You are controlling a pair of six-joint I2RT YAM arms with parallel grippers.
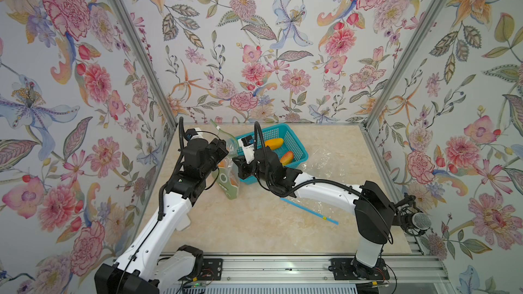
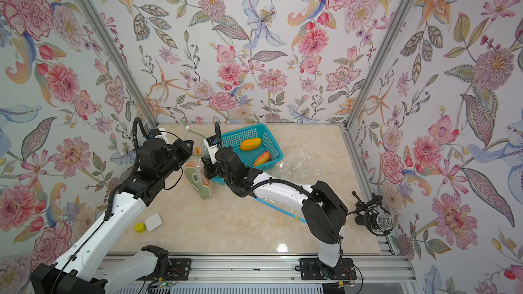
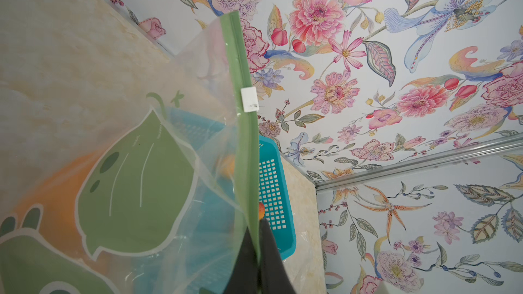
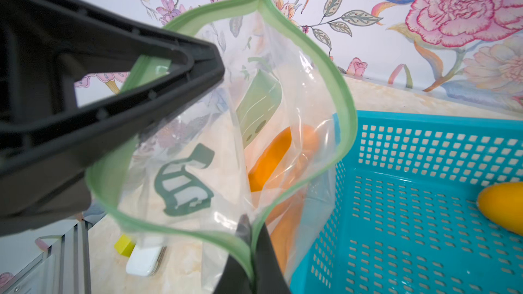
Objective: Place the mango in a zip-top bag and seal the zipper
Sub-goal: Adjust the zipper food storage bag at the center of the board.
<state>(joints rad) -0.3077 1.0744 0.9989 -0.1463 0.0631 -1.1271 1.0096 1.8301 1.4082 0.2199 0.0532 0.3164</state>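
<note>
Beside basket (image 1: 295, 141) | left end effector (image 3: 258, 230) pinches zip-top bag (image 1: 227, 186) rim | right end effector (image 4: 253, 230) likewise

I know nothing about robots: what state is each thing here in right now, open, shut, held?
green zip-top bag: mouth gaping open, zipper unsealed.
left gripper: shut on the bag's rim.
right gripper: shut on the bag's rim.
basket: upright.
yellow mango: lying in the basket.
reddish mango: lying in the basket.
clear bag: lying loose, unheld; sealed or not, cannot tell.
</note>
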